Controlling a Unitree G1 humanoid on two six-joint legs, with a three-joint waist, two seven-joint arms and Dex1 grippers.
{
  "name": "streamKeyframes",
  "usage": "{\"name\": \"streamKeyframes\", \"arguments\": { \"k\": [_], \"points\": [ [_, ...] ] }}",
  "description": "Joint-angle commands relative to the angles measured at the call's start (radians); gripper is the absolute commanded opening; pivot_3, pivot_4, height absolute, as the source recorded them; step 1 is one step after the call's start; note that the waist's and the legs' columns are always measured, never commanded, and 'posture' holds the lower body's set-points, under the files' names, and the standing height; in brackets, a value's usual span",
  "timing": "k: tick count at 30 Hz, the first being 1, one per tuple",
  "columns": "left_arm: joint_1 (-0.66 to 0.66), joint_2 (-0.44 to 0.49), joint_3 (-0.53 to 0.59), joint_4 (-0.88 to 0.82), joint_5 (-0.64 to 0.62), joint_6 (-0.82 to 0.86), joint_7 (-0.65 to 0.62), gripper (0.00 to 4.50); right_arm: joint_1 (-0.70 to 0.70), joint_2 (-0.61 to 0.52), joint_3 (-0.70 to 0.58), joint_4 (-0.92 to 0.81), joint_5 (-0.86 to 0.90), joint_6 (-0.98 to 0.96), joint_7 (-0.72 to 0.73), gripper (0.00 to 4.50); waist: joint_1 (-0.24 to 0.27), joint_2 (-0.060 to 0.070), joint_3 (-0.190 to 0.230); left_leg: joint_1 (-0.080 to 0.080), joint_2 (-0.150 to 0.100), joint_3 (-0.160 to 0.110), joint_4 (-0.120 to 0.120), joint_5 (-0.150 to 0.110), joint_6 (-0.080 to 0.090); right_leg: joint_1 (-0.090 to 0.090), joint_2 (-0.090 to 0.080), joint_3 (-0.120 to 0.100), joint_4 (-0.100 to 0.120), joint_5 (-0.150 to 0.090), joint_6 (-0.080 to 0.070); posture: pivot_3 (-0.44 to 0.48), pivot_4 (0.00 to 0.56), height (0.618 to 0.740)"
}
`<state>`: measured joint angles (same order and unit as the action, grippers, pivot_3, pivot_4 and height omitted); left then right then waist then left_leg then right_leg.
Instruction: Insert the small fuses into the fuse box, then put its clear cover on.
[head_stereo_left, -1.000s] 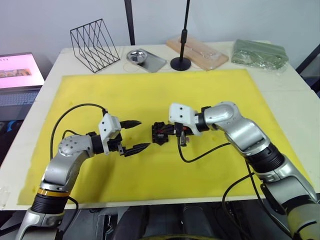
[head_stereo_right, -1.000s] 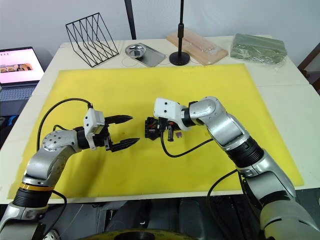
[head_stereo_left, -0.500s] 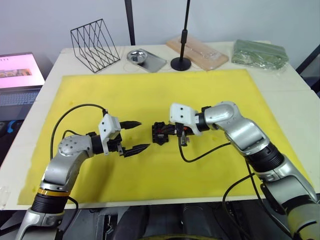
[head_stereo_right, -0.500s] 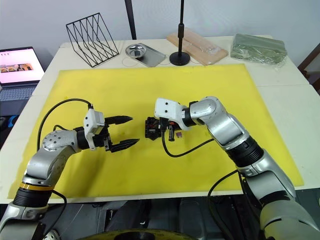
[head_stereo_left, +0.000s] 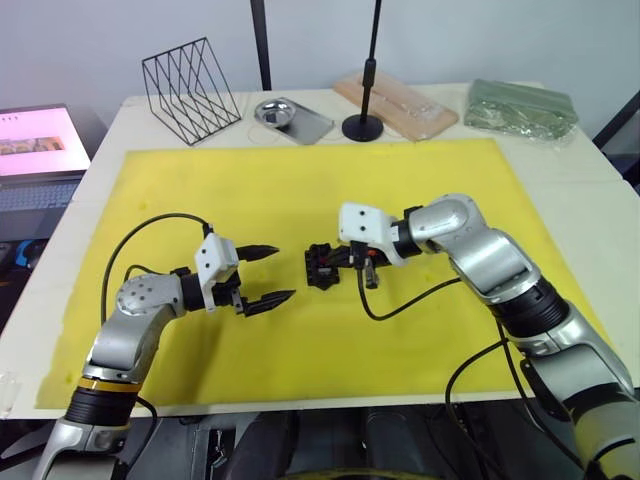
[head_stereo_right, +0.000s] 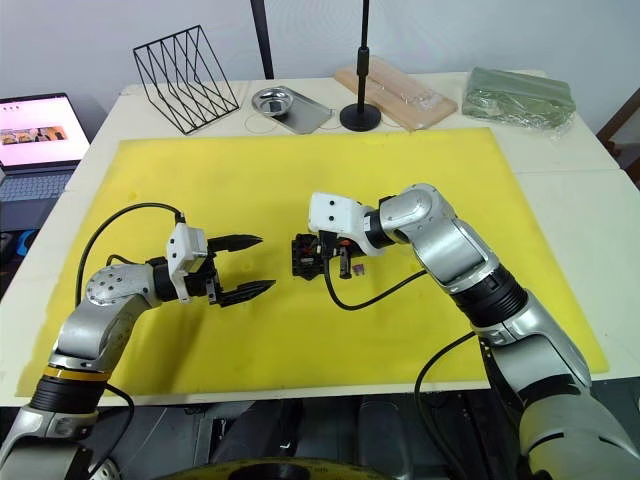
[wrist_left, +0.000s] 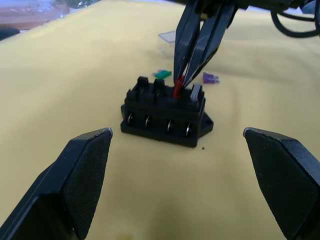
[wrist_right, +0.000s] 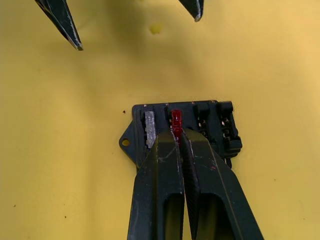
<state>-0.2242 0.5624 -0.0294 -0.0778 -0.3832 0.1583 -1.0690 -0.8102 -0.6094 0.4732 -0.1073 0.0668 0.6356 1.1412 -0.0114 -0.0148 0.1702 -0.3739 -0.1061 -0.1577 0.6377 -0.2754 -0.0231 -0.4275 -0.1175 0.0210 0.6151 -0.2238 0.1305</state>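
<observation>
R tool (wrist_right: 176, 134) clenched on red fuse (wrist_left: 177, 87), held upright over fuse box (wrist_left: 165, 117) mid yellow mat, pressing into slot beside 1 seated grey fuse (wrist_left: 196, 93); L tool (head_stereo_right: 243, 265) released, just beside box, idle.

Black fuse box (wrist_left: 166, 117) holds a red fuse (wrist_left: 177, 86) and grey fuse (wrist_left: 196, 92); green fuse (wrist_left: 162, 74) and purple fuse (wrist_left: 211, 78) lie on the yellow mat (head_stereo_left: 300, 180).

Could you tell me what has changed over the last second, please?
Very little: the left gripper has drifted slightly back toward the robot, still open. The right gripper stays closed on the red fuse at the fuse box, which has not moved.
</observation>
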Motion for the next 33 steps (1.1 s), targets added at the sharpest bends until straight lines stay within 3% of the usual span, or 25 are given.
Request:
{"name": "streamKeyframes", "arguments": {
  "k": [1, 25, 33],
  "points": [
    [-0.001, -0.008, -0.008, -0.004, 0.004, -0.033, -0.006, 4.45, -0.036, -0.013, 0.005, -0.029, -0.020, 0.007, 0.014, 0.00, 0.000, 0.000, 0.000, 0.000, 0.000, 0.000, 0.000, 0.000, 0.000, 0.000, 0.000, 0.000, 0.000, 0.000, 0.000, 0.000, 0.150, 0.740],
    [0.001, -0.027, -0.020, 0.001, -0.002, -0.066, -0.008, 4.45, -0.047, -0.002, 0.034, 0.024, -0.077, -0.022, 0.057, 0.00, 0.000, 0.000, 0.000, 0.000, 0.000, 0.000, 0.000, 0.000, 0.000, 0.000, 0.000, 0.000, 0.000, 0.000, 0.000, 0.000, 0.150, 0.740],
    [-0.021, -0.016, -0.017, -0.033, -0.018, -0.023, -0.002, 4.50, -0.056, 0.015, 0.011, 0.032, -0.066, -0.021, 0.043, 2.14, -0.002, 0.000, 0.000, 0.000, 0.000, 0.000, 0.000, 0.000, 0.000, 0.000, 0.000, 0.000, 0.000, 0.000, 0.000, 0.000, 0.150, 0.740]
  ]
}}
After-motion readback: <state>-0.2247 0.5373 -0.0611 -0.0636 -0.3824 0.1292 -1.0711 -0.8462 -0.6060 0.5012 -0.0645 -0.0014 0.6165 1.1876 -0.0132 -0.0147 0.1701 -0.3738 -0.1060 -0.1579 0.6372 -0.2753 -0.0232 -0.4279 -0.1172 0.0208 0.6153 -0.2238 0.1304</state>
